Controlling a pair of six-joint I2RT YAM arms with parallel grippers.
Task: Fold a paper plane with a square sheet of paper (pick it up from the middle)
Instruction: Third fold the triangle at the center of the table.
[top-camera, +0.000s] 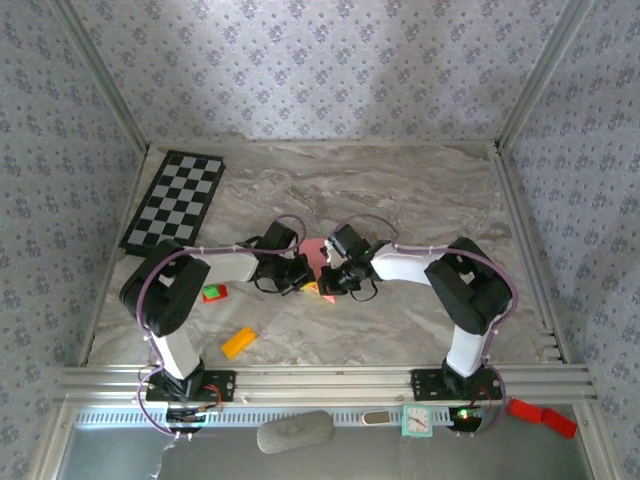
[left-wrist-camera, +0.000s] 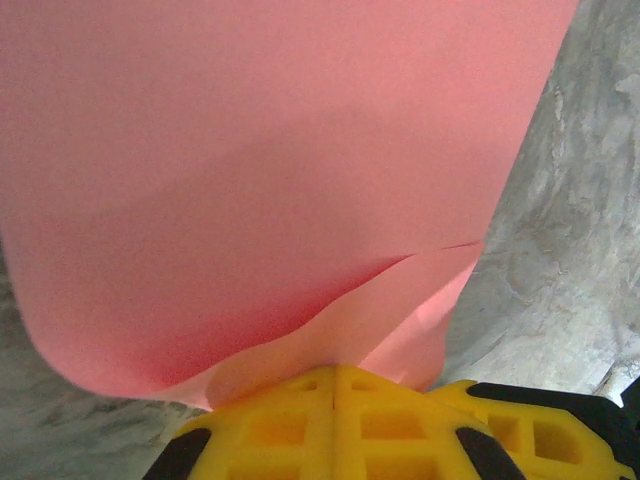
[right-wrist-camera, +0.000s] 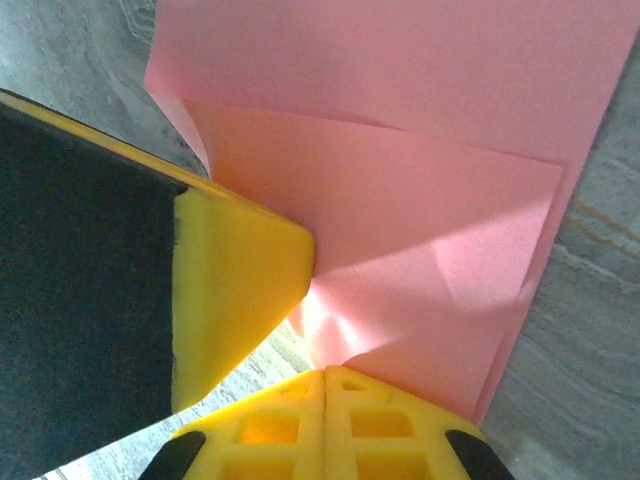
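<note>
The salmon-pink square sheet of paper (top-camera: 317, 252) lies with its near end pinched by my two grippers at the middle of the table. It is folded over, with overlapping layers and a slanted edge (left-wrist-camera: 260, 180). My left gripper (left-wrist-camera: 335, 372) is shut on the paper's lower edge, its yellow fingers pressed together. My right gripper (right-wrist-camera: 327, 372) is also shut on the paper (right-wrist-camera: 420, 200), pinching a crumpled corner. From above, the left gripper (top-camera: 305, 280) and right gripper (top-camera: 333, 280) nearly touch. One yellow finger (right-wrist-camera: 235, 280) of the left gripper sits close beside the right one.
A small red-and-green block (top-camera: 214, 293) and an orange block (top-camera: 238, 342) lie on the marble table (top-camera: 420, 190) near the left arm. A folded chessboard (top-camera: 175, 200) lies at the back left. Patterned walls enclose the table.
</note>
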